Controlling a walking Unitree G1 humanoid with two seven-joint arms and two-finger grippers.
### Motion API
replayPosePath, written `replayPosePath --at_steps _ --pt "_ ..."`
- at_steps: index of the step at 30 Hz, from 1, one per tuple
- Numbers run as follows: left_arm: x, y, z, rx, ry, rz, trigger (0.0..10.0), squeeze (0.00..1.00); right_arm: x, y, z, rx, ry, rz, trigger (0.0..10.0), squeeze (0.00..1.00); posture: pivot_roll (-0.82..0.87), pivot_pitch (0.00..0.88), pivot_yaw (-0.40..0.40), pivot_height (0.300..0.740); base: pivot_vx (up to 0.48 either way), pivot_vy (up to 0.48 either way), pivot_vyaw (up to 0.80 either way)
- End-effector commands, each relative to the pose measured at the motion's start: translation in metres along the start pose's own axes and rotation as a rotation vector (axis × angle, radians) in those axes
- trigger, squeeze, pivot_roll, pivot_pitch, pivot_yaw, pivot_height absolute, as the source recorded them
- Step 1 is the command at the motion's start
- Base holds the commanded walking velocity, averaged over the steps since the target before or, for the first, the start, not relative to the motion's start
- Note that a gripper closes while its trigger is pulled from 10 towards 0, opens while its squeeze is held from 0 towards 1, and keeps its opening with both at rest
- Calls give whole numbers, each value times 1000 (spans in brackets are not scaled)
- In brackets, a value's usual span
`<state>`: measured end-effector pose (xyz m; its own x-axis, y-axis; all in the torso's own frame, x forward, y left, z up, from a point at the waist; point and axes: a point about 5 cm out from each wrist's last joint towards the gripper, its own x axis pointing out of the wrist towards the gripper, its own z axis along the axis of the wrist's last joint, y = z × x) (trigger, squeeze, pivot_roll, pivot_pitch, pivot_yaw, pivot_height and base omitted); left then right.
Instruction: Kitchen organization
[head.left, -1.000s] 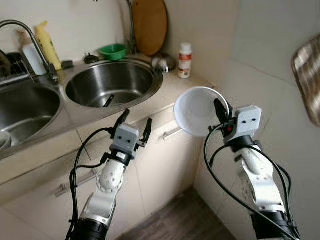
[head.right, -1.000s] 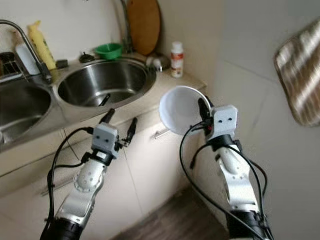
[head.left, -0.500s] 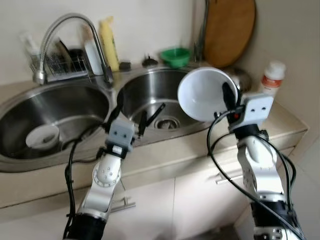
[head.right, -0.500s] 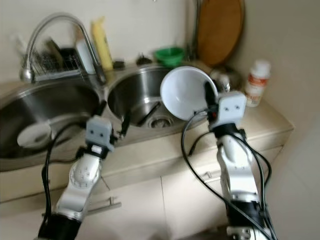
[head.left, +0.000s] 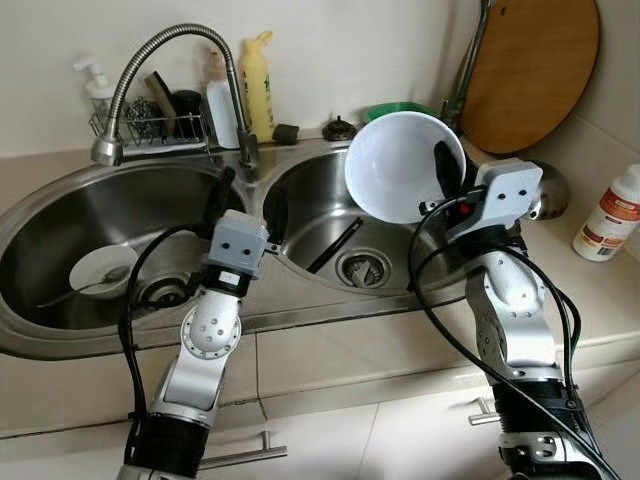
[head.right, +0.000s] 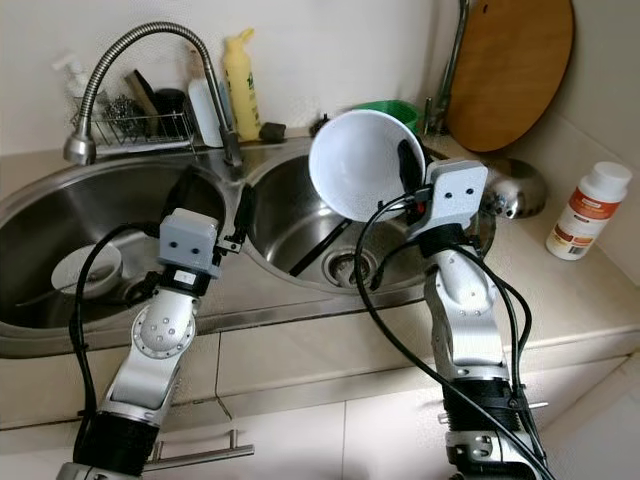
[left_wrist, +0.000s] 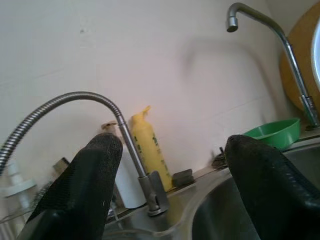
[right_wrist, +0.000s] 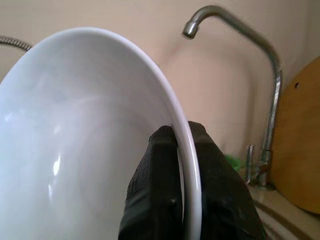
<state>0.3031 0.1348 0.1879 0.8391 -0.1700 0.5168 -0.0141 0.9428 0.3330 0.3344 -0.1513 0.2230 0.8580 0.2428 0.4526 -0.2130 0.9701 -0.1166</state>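
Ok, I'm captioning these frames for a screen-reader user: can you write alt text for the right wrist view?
The right gripper pinches the rim of a tilted white bowl, one black finger inside and one outside. Behind it, a curved metal tap rises against a pale wall, with the edge of a round wooden board beside it.

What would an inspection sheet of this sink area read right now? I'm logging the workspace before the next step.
Surface: beige countertop with a steel double sink.
Job's things: large white bowl, held tilted above the right basin; small white dish in the left basin.
Clutter: yellow bottle, green bowl, wire rack, white pill bottle.
Grippers: right gripper pinches the bowl's rim; left gripper open, unladen.
Cables: black, looping along both arms.
Surroundings: round wooden board against the wall.
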Motion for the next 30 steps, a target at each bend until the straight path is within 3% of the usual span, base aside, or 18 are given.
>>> replayPosePath --at_steps 1,13,14,16,17,21,24,29,30 --pt "0 2 3 14 -11 8 10000 0 5 7 -5 -20 43 40 0 0 61 0 24 740 0 0 0" --pt "4 0 6 13 -22 4 10000 0 19 4 -54 -168 404 -1 0 0 72 0 25 740 0 0 0" --pt "3 1 6 13 -21 4 10000 0 19 6 -59 -185 436 12 3882 0 73 0 24 740 0 0 0" --pt "3 1 6 13 -21 3 10000 0 19 7 -62 -197 459 21 3882 0 73 0 24 740 0 0 0" --pt "2 1 6 14 -18 2 10000 0 20 9 -70 -220 515 42 10000 0 78 0 21 740 0 0 0" --pt "1 0 5 13 -13 -2 10000 0 17 16 -79 -191 572 100 10000 0 80 0 19 740 0 0 0" --pt "-1 -2 3 7 -3 -7 10000 0 7 26 -91 -248 645 208 10000 0 78 0 18 740 0 0 0" --pt "-1 -4 2 2 3 -12 10000 0 -6 36 -102 -189 702 297 10000 16 73 0 20 740 0 0 0" --pt "-1 -5 2 1 4 -13 10000 0 -7 36 -103 -189 708 300 10000 196 72 0 19 740 0 0 0"
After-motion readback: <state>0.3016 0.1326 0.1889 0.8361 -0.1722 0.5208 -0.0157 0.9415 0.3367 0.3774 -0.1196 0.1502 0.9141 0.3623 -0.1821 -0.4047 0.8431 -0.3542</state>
